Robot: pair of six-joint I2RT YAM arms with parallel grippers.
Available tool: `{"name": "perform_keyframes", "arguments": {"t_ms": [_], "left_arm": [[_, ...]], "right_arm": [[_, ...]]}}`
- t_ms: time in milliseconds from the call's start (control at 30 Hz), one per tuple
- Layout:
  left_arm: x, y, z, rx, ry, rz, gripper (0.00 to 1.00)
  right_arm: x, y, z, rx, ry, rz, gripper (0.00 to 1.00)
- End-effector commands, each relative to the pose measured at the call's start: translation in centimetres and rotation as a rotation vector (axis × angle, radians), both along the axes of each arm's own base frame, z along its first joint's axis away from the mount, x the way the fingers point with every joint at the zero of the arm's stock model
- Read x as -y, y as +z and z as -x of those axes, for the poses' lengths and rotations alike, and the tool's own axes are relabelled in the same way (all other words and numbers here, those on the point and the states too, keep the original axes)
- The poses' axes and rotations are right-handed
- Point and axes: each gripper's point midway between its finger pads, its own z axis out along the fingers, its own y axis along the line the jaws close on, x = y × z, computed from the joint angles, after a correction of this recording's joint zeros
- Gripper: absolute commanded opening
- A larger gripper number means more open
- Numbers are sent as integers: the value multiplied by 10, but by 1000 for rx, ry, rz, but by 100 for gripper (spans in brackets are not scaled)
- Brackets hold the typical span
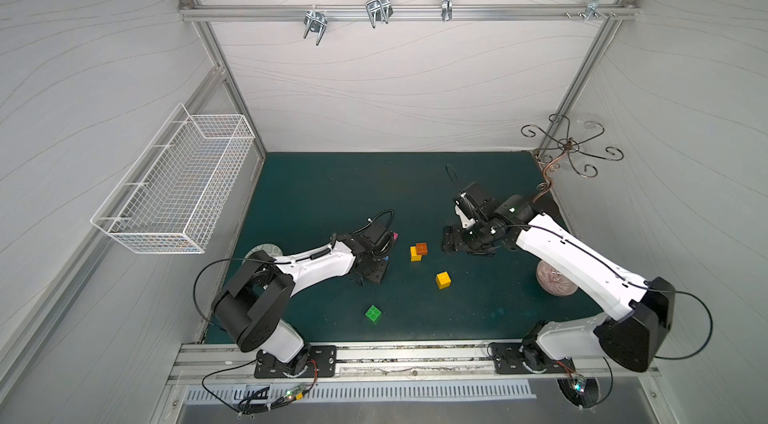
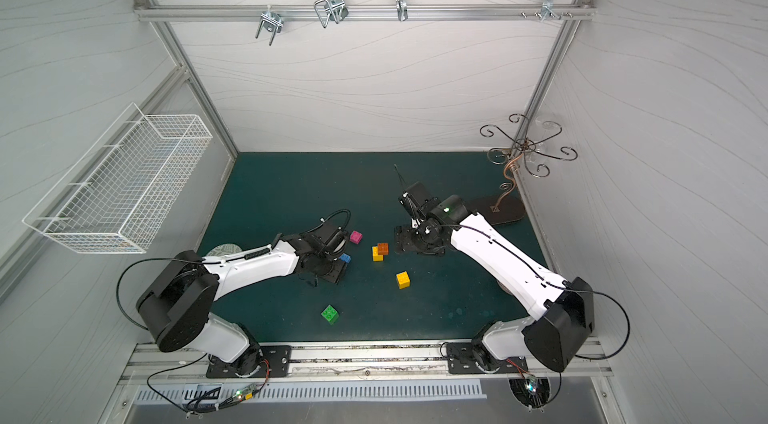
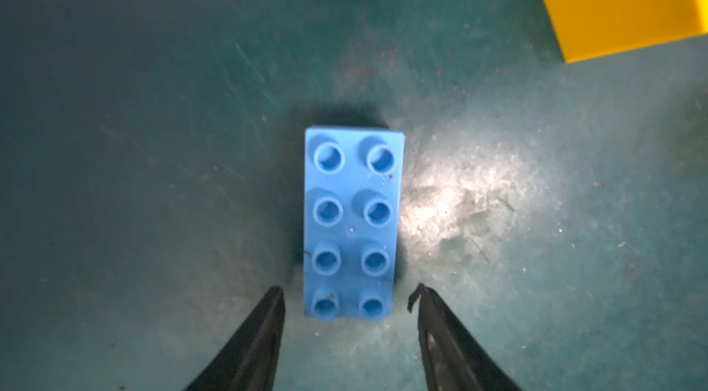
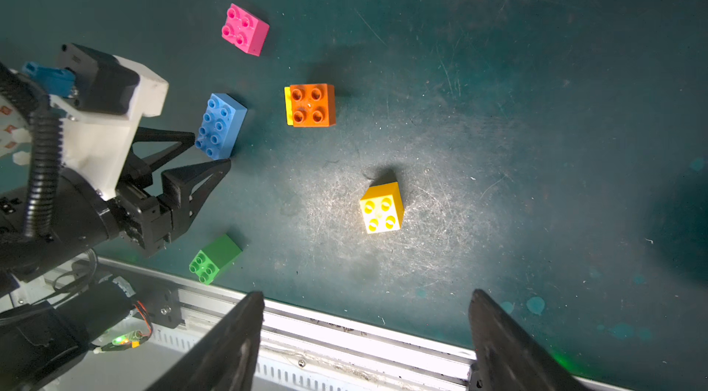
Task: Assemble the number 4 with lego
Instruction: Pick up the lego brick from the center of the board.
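The long blue lego brick [image 3: 352, 224] lies studs up on the green mat. My left gripper [image 3: 348, 289] straddles its near end, open, with a gap between each finger and the brick. The same brick [image 4: 220, 127] and left gripper [image 4: 211, 151] show in the right wrist view. An orange brick [image 1: 422, 248] sits on a yellow brick [image 1: 414, 256] at mid-table. A pink brick [image 2: 355, 236], a loose yellow brick [image 1: 443, 280] and a green brick [image 1: 373, 313] lie apart. My right gripper [image 4: 366, 294] hangs wide open and empty above the mat, right of the orange brick.
One patterned ball [image 1: 555, 280] rests under the right arm and another [image 1: 264, 249] behind the left arm. A white wire basket [image 1: 174, 185] hangs on the left wall. A curled metal hook stand [image 1: 569, 148] occupies the back right corner. An aluminium rail [image 1: 415, 353] borders the mat's front.
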Motion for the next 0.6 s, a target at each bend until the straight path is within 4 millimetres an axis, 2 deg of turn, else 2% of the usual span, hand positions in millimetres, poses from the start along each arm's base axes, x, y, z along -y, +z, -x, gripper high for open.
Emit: {"name": "perform_keyframes", "arguments": {"t_ms": [0, 567], "left_arm": [[6, 11, -10, 73, -5, 28, 56], [5, -5, -9, 16, -9, -22, 45]], "right_arm": [[1, 6, -1, 17, -16, -25, 85], [1, 11, -2, 33, -15, -28, 86]]}}
